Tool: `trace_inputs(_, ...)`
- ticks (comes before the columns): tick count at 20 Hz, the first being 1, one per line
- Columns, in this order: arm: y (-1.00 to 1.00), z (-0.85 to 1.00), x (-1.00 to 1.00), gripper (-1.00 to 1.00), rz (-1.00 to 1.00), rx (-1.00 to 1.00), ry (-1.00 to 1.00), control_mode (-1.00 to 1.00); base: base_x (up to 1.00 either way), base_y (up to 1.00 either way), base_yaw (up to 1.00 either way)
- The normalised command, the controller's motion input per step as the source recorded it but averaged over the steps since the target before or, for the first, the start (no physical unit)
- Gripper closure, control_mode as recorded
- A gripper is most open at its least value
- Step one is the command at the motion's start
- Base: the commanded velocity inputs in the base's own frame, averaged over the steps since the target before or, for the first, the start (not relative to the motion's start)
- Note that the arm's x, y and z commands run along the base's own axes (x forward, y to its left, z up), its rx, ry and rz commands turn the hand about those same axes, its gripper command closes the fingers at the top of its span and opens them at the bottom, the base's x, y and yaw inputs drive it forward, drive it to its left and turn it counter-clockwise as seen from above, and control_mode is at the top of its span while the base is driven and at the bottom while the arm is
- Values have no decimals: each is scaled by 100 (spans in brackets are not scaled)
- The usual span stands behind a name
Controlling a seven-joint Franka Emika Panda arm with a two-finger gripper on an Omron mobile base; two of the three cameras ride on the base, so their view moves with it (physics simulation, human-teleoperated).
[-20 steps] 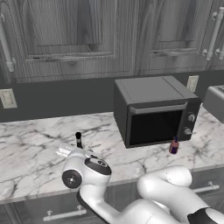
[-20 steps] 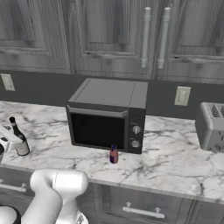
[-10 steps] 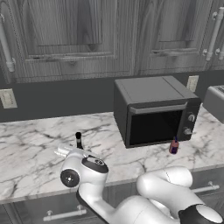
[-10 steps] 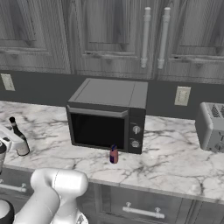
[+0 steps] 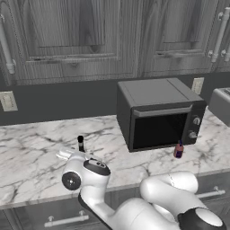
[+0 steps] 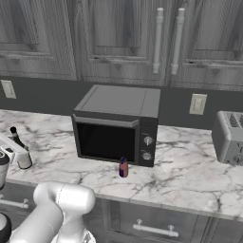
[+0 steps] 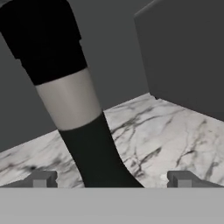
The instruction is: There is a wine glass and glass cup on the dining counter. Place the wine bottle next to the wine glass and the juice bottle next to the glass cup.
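Note:
The wine bottle, dark with a pale grey label, stands on the marble kitchen counter left of the microwave. Its black cap and neck rise behind my hand, and it also shows at the left edge of the right base view. My gripper is open, with one fingertip on each side of the bottle's lower body and a gap to it on both sides. The small purple juice bottle stands in front of the microwave's right corner. The wine glass, glass cup and dining counter are out of view.
A black microwave sits at the back of the counter, close to the right of the wine bottle. A grey toaster stands at the far right. Grey wall cabinets hang above, and wall outlets sit on the dark backsplash.
My hand has edged slightly closer around the wine bottle. The jaws stay open and both bottles stand where they were.

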Motion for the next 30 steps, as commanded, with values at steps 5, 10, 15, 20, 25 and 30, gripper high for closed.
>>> trace_inputs(5, 1, -4, 3, 100, 0, -3, 0, -100, 0, 0, 0)
trace_inputs(10, 0, -2, 0, 100, 0, -2, 2, -100, 0, 0, 0)
trace_inputs(15, 0, 0, -1, 100, 0, -1, 1, -100, 0, 0, 0)
trace_inputs(20, -5, 27, -31, 100, 0, 0, 0, -100, 0, 0, 0)
trace_inputs(25, -17, 33, -45, 100, 0, 0, 0, -100, 0, 0, 0)
trace_inputs(30, -28, 33, -41, 100, 0, 0, 0, -100, 0, 0, 0)
